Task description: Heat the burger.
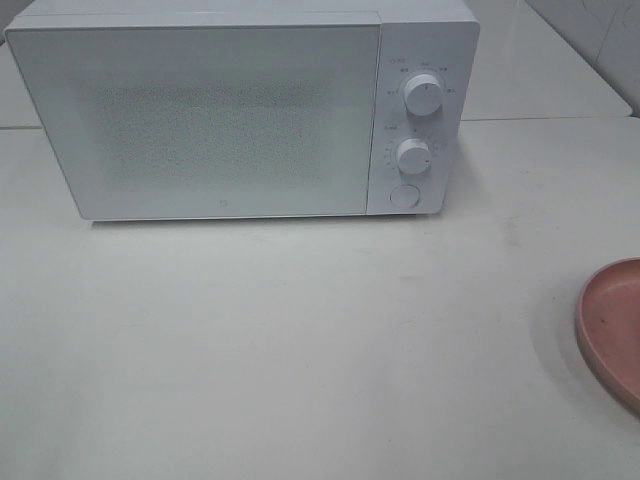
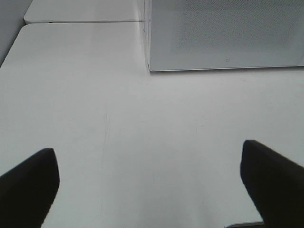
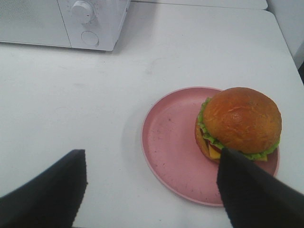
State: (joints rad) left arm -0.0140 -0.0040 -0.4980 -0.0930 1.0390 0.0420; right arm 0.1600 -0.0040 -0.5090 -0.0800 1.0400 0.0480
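A white table (image 1: 300, 340) is taking up most of the scene, and a white microwave (image 1: 200, 115) is sitting at its far side with its door shut and its two dials and round button facing the arms, presumably so either arm can be reaching the front. A shallow pink plate (image 3: 171, 142) is lying on the table well apart from the microwave, toward the right arm's side, and in the high view only its edge is showing. The burger (image 3: 240, 123) is resting on that plate, off-centre against the rim, upright with its bun on top and lettuce frilling out beneath; the plate is probably serving as its carrier into the oven. The right gripper (image 3: 152, 190) is hanging above the table just short of the plate with its jaws spread wide and nothing between them, looking lined up for an approach. The left gripper (image 2: 149, 183) is hovering over bare table facing the microwave's door, jaws likewise standing wide apart and holding nothing, likely placed for opening it.
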